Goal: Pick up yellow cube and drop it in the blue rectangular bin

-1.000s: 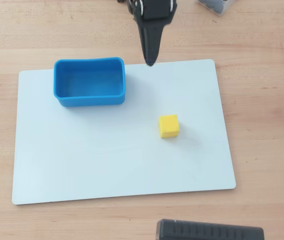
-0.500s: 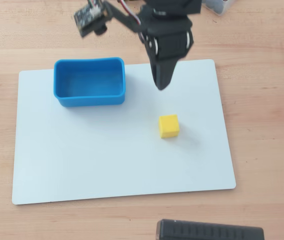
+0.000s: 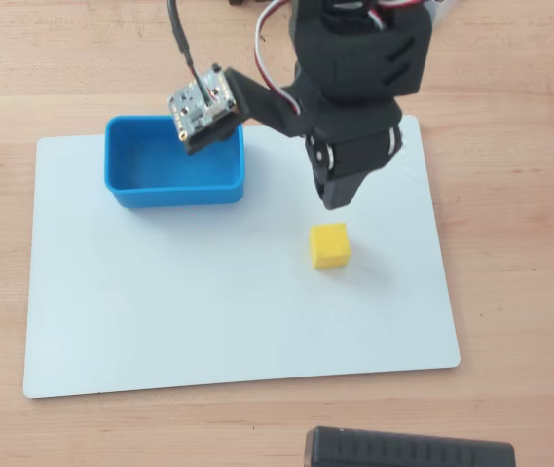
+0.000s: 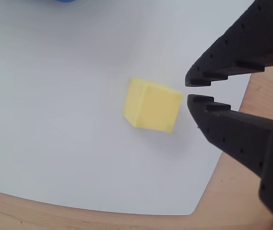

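Note:
The yellow cube (image 3: pixel 330 245) lies on the white board, right of centre in the overhead view. In the wrist view the yellow cube (image 4: pixel 152 105) lies just left of my fingertips. My black gripper (image 3: pixel 336 199) hangs just above and behind the cube, apart from it. In the wrist view the gripper (image 4: pixel 189 90) has its jaws nearly together with a thin gap and nothing between them. The blue rectangular bin (image 3: pixel 174 188) stands at the board's far left, empty; a sliver of the blue rectangular bin (image 4: pixel 64 1) shows at the top edge of the wrist view.
A white board (image 3: pixel 160 311) covers the wooden table (image 3: pixel 520 243). The wrist camera board (image 3: pixel 202 105) juts over the bin's right corner. A black block (image 3: pixel 408 449) lies at the near edge.

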Robot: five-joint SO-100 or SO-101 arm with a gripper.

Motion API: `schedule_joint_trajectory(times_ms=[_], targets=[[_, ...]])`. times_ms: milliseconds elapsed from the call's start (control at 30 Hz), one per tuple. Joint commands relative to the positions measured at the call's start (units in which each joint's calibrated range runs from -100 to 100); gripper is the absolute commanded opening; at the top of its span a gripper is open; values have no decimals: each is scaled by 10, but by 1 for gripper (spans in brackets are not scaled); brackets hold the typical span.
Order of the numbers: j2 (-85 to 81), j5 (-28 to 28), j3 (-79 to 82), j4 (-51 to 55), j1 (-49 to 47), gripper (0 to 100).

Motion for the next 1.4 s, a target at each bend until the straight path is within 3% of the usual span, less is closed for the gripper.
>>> schedule_joint_trajectory(times_ms=[0,333,700,1367], targets=[[12,-6,-117,9,-11,0],[62,-12,-141,9,-11,14],[132,-28,-205,56,-17,21],[199,-36,-211,48,5,22]])
